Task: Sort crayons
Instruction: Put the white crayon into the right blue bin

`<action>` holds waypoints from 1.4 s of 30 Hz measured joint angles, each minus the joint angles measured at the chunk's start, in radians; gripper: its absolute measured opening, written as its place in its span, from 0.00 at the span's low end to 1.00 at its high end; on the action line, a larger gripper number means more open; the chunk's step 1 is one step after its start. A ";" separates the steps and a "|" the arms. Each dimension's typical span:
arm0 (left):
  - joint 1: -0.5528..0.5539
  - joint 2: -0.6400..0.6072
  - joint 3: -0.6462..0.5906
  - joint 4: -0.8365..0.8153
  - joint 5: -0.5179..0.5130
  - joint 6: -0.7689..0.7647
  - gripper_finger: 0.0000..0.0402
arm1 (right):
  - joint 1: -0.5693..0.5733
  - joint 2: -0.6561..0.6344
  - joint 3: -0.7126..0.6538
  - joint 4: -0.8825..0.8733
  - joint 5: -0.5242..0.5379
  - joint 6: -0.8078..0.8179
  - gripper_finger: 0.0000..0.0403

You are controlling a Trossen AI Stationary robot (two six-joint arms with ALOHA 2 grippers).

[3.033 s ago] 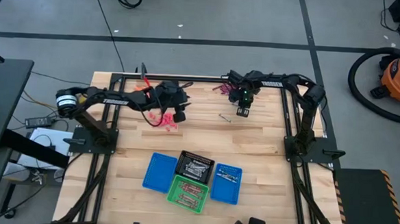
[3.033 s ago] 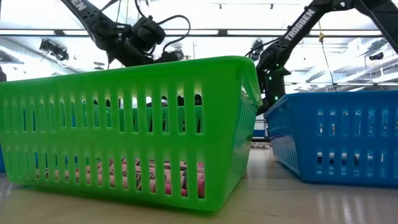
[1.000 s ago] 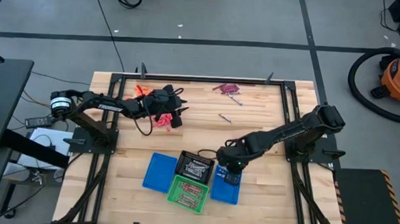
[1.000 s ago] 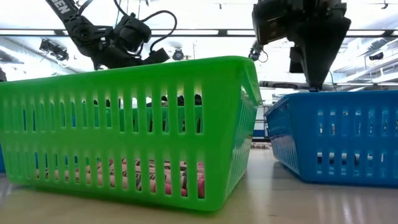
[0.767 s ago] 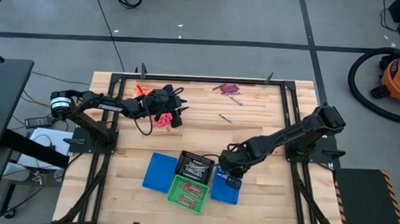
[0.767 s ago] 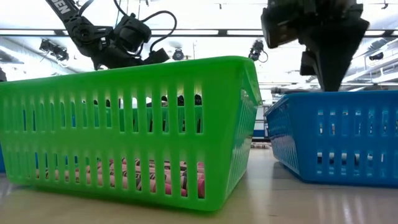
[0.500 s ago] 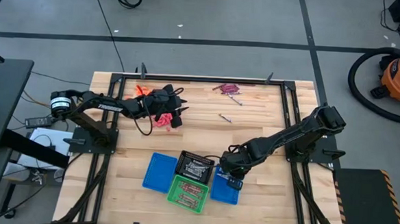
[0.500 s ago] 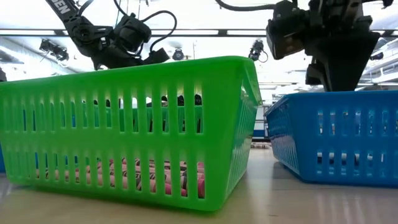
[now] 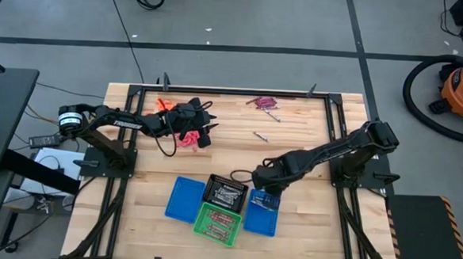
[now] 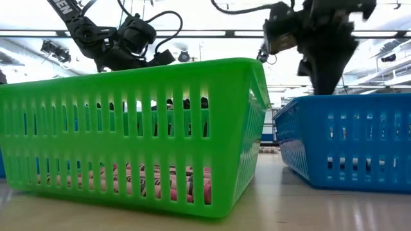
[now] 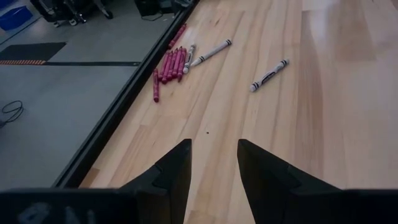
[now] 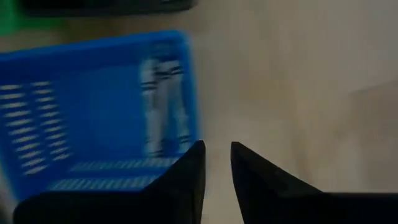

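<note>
High view: overhead, looking down at a slant, far enough to take in the whole table (image 9: 293, 160), both arms and the surrounding floor. Low view: at table-top height, facing level across the table into the room, very close to the green basket (image 10: 135, 128) with a blue basket (image 10: 347, 141) beside it; both baskets also appear in the high view near the table's front edge. Left wrist view: mounted behind that arm's fingers (image 11: 171, 171), looking down along the wood toward the table's edge, near the surface. Right wrist view: looking down past its own fingers (image 12: 186, 171), close above the blue basket shared with the other two views.
</note>
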 joint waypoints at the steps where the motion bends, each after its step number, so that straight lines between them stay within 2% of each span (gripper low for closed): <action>1: 0.000 0.000 0.000 0.000 0.000 0.003 0.35 | -0.017 0.000 -0.005 -0.002 0.031 -0.030 0.20; 6: 0.000 0.000 0.000 0.000 0.000 0.011 0.35 | -0.148 0.000 -0.055 0.013 0.142 -0.167 0.18; 14: 0.000 0.000 0.000 -0.014 0.000 0.010 0.35 | -0.359 0.000 -0.188 0.282 0.265 -0.444 0.17; 20: -0.004 0.000 0.000 -0.014 0.000 0.005 0.35 | -0.508 0.000 -0.255 0.435 0.253 -0.534 0.22; 25: -0.006 0.000 0.000 -0.024 0.000 -0.003 0.35 | -0.599 0.000 -0.276 0.508 0.154 -0.562 0.28; 31: -0.011 0.000 0.000 -0.045 0.000 -0.012 0.35 | -0.636 0.000 -0.331 0.595 0.103 -0.582 0.30; 37: -0.029 0.001 -0.021 -0.012 0.000 -0.016 0.35 | -0.653 -0.001 -0.380 0.607 0.074 -0.576 0.29; 42: -0.032 0.001 -0.022 -0.004 0.000 -0.019 0.35 | -0.648 -0.002 -0.383 0.605 0.080 -0.577 0.23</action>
